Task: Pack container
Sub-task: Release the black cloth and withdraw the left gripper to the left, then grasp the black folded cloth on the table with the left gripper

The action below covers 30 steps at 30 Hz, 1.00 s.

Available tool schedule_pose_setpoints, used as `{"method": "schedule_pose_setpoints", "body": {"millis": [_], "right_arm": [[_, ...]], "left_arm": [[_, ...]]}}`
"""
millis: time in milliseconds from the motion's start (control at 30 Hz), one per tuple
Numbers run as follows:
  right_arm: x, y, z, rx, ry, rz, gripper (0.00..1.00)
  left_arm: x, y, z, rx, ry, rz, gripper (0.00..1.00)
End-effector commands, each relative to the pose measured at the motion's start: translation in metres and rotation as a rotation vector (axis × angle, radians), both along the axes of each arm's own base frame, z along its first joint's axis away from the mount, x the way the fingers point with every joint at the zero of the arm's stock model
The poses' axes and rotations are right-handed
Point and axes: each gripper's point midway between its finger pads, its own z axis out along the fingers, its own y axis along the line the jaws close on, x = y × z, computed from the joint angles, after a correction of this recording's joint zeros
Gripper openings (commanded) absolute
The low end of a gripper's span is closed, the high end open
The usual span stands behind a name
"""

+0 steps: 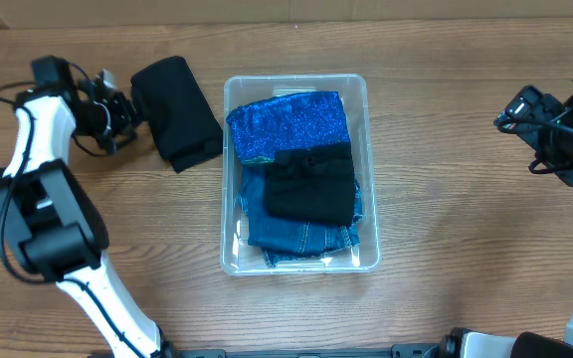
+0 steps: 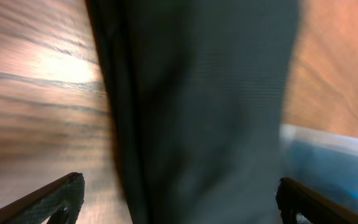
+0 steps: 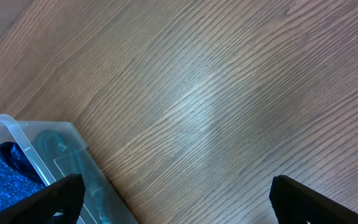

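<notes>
Your left gripper (image 1: 125, 114) spread, just beside a folded black garment (image 1: 175, 112) on the desk (image 1: 446, 249), right gripper (image 1: 510, 111) spread, well apart, container (image 1: 296, 265) between them, clothes inside

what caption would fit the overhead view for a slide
Clear bin holding folded blue and black clothes, one more folded black garment lying on the table beside the open left claw
</notes>
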Motion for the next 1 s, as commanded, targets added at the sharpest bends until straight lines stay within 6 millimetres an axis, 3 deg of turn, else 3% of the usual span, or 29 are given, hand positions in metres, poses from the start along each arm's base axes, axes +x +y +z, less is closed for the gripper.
{"method": "schedule_pose_setpoints", "body": {"millis": [0,233,500,567,600,700,800,833,967], "right_arm": [[0.001,0.000,0.002,-0.002,-0.009,0.008,1.00],[0.001,0.000,0.002,-0.002,-0.009,0.008,1.00],[0.000,0.000,0.002,-0.001,-0.007,0.008,1.00],[-0.001,0.000,0.001,-0.001,-0.003,0.008,1.00],[-0.001,0.000,0.001,0.000,-0.001,0.008,1.00],[-0.001,0.000,0.001,0.000,-0.001,0.008,1.00],[-0.001,0.000,0.001,0.000,-0.001,0.008,1.00],[-0.001,0.000,0.001,0.000,-0.001,0.008,1.00],[-0.002,0.000,0.001,0.001,0.002,0.008,1.00]], "left_arm": [[0.000,-0.014,-0.019,-0.070,0.001,-0.047,1.00],[-0.001,-0.020,-0.046,-0.060,0.045,-0.061,1.00],[0.010,-0.061,-0.056,-0.031,0.038,-0.128,1.00],[0.012,-0.069,-0.056,-0.034,0.039,-0.129,0.91],[0.012,-0.071,-0.055,-0.037,0.042,-0.129,0.81],[0.011,-0.075,-0.055,-0.040,0.047,-0.132,0.34],[0.009,-0.076,-0.055,-0.052,0.064,-0.124,0.10],[0.008,-0.076,-0.055,-0.059,0.066,-0.122,0.04],[0.006,-0.079,-0.048,-0.116,0.064,-0.123,0.04]]}}
